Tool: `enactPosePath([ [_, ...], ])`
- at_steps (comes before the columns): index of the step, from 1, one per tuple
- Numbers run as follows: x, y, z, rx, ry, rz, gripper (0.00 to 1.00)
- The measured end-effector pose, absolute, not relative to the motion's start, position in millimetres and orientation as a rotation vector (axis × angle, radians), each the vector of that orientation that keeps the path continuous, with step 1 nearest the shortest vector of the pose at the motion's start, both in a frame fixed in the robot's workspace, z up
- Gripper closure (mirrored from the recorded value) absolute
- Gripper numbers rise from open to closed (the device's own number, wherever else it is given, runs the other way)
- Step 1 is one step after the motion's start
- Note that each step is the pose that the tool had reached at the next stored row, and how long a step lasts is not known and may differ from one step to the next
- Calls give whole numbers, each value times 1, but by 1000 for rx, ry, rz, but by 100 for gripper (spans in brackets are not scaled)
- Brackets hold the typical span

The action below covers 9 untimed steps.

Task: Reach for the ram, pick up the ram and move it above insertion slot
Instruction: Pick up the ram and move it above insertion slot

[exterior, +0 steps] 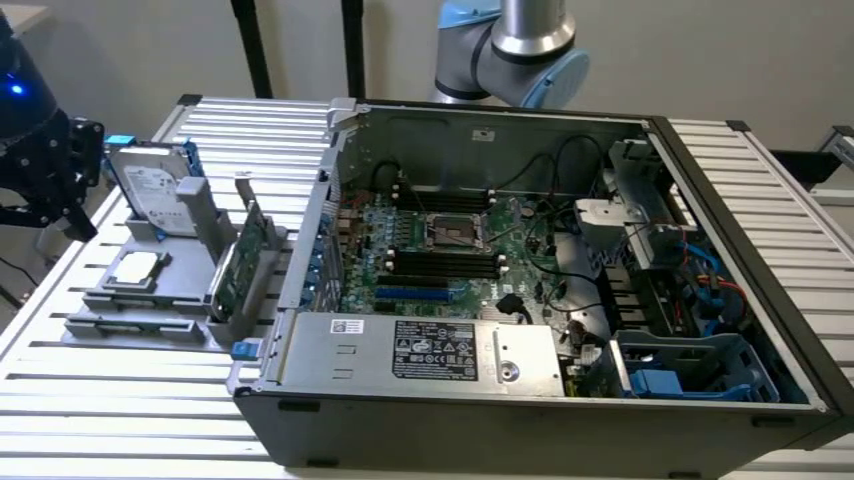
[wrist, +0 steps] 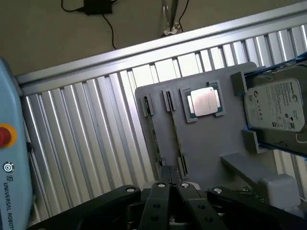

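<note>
The ram stands on edge as a thin dark strip in a grey holder tray, with a second similar strip beside it. My gripper hovers over the near ends of these strips, fingers shut together with nothing between them. In the exterior view the gripper hangs at the far left, above and beside the tray. The black memory slots lie on the motherboard inside the open computer case.
On the tray sit a silver hard drive with blue rails, a processor chip and an upright green card with a metal bracket. The case walls, cables and drive cage crowd the motherboard. Everything rests on a slatted aluminium table.
</note>
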State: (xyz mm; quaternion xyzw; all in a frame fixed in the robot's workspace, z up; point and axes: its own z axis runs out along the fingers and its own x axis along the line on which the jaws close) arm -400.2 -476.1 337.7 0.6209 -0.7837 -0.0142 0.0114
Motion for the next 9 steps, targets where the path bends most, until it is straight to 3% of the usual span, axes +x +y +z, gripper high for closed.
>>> enactPosePath([
  [9,-400,-476,335,2129,-2284,-36,89],
])
